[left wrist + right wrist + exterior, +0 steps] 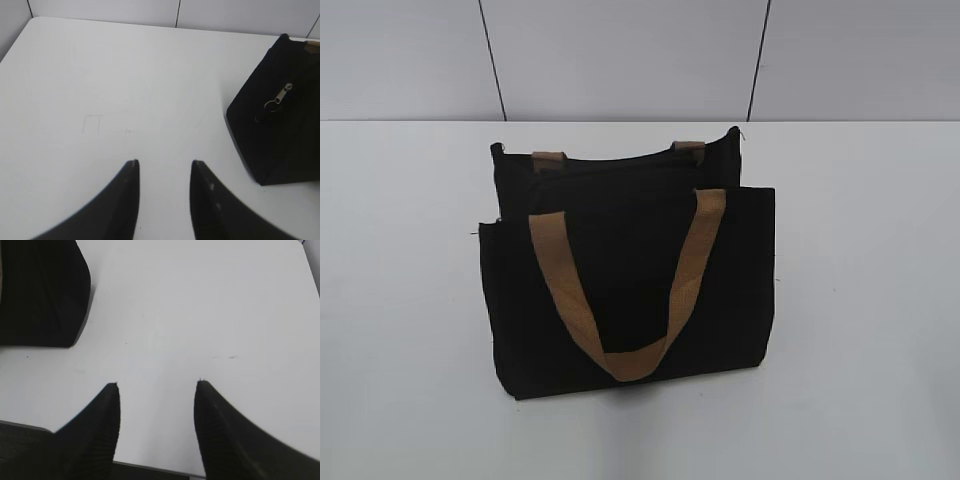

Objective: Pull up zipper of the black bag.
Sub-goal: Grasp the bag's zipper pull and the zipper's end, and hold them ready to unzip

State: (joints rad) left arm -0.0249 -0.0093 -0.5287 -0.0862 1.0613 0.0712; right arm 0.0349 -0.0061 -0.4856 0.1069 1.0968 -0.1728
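Observation:
The black bag [630, 270] stands upright in the middle of the white table, with one tan handle hanging down its front. Its end also shows in the left wrist view [280, 115], where the zipper's silver pull tab [281, 95] hangs with a ring against that end. The bag's other end shows in the right wrist view [40, 290]. My left gripper [162, 162] is open and empty over bare table, left of the bag. My right gripper [157, 384] is open and empty over bare table, right of the bag. Neither gripper shows in the exterior view.
The white table [860, 300] runs back to a grey panelled wall [620, 60]. Its near edge shows in the right wrist view [150, 469], under the right gripper's fingers. Faint pencil marks lie on the table [92, 123] ahead of the left gripper.

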